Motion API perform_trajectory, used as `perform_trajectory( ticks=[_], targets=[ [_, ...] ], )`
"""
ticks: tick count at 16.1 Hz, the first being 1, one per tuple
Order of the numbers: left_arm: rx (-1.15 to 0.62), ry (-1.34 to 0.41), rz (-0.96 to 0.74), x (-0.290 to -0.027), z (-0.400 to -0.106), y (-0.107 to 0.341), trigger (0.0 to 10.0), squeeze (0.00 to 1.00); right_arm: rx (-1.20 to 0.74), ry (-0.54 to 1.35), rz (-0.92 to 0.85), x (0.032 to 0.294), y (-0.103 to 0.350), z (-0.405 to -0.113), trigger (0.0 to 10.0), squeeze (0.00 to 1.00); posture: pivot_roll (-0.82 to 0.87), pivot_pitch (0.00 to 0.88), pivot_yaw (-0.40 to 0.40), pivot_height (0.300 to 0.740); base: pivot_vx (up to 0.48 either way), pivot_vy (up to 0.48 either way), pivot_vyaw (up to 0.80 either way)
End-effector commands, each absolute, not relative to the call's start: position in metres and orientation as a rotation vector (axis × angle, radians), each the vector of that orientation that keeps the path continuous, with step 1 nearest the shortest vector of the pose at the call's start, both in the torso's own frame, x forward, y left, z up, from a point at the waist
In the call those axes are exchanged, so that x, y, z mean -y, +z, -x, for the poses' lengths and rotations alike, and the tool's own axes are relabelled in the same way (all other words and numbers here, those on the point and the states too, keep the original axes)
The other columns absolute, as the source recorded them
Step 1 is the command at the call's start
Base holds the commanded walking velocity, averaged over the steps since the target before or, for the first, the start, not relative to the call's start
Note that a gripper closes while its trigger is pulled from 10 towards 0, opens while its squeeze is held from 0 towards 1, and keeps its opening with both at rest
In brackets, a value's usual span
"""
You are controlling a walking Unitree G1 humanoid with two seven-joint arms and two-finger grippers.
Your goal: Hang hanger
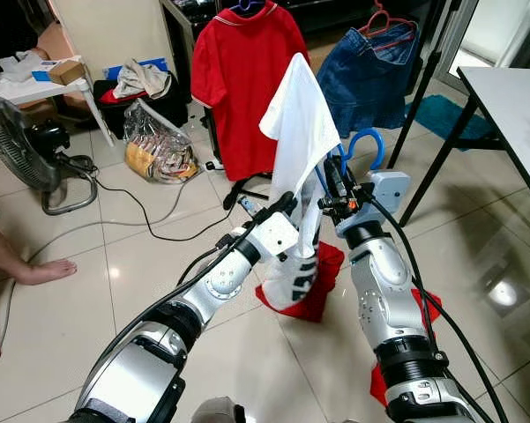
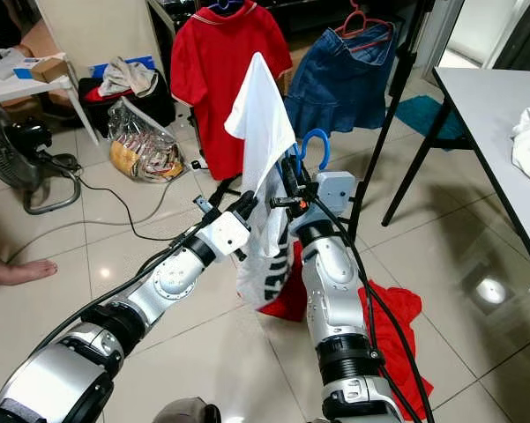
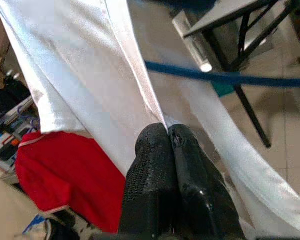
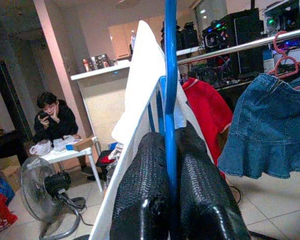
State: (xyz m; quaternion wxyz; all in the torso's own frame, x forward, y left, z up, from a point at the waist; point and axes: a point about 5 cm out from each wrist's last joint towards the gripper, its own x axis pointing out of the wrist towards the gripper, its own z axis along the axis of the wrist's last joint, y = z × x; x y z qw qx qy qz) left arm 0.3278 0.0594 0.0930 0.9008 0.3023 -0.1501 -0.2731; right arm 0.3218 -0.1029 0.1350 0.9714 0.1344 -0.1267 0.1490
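A white shirt (image 1: 295, 123) hangs draped over a blue hanger (image 1: 370, 137) held up in front of me. My right gripper (image 1: 335, 181) is shut on the hanger's blue bar (image 4: 170, 75), which runs between its black fingers (image 4: 140, 190). My left gripper (image 1: 287, 204) reaches in from the left, shut on a fold of the shirt's cloth (image 3: 90, 75) at its fingertips (image 3: 157, 150). Behind them a metal clothes rail (image 4: 239, 46) carries a red polo shirt (image 1: 242, 79) and a denim skirt (image 1: 366, 75) on a red hanger.
Red cloth (image 1: 322, 282) lies on the tiled floor under my arms. A floor fan (image 1: 18, 145) with its cable and a plastic bag (image 1: 159, 150) stand left. A grey table (image 1: 511, 97) is at the right. A person's bare foot (image 1: 44, 269) shows at left; a person (image 4: 52, 120) sits farther back.
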Motion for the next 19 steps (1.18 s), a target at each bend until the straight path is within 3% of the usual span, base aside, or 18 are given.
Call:
perform_trajectory(
  ticks=[1,2,5,6,12,15,16,19],
  targets=[
    [0.266,-0.559,-0.661,-0.064,-0.326,0.084,10.0,0.00,0.323,0.322,-0.268,0.099,0.152,-0.324,10.0,0.00,0.10,0.000,0.070,0.740,0.000,0.000,0.00],
    [0.230,-0.526,-0.652,-0.069,-0.327,0.081,10.0,1.00,0.325,0.325,-0.267,0.098,0.153,-0.324,10.0,0.00,0.10,0.000,0.071,0.740,0.000,0.000,0.00],
    [0.196,-0.458,-0.636,-0.073,-0.331,0.080,10.0,1.00,0.331,0.328,-0.265,0.098,0.154,-0.323,10.0,0.00,0.09,0.000,0.069,0.740,0.000,0.000,0.00],
    [0.168,-0.443,-0.628,-0.073,-0.333,0.079,10.0,0.00,0.330,0.327,-0.265,0.099,0.154,-0.323,10.0,0.00,0.09,0.000,0.069,0.740,0.000,0.000,0.00],
    [0.062,-0.425,-0.585,-0.073,-0.325,0.061,10.0,0.00,0.329,0.338,-0.296,0.093,0.160,-0.321,10.0,0.00,0.09,0.000,0.070,0.740,0.000,0.000,0.00],
    [-0.008,-0.538,-0.531,-0.065,-0.320,0.054,10.0,0.00,0.342,0.373,-0.306,0.084,0.169,-0.320,10.0,0.00,0.09,0.000,0.069,0.740,0.000,0.000,0.00],
    [0.009,-0.557,-0.515,-0.062,-0.319,0.056,10.0,1.00,0.354,0.385,-0.310,0.081,0.173,-0.320,10.0,0.00,0.09,0.000,0.070,0.740,0.000,0.000,0.00],
    [0.017,-0.614,-0.505,-0.054,-0.316,0.056,10.0,1.00,0.372,0.408,-0.315,0.077,0.183,-0.319,10.0,0.00,0.09,0.000,0.071,0.740,0.000,0.000,0.00]
  ],
)
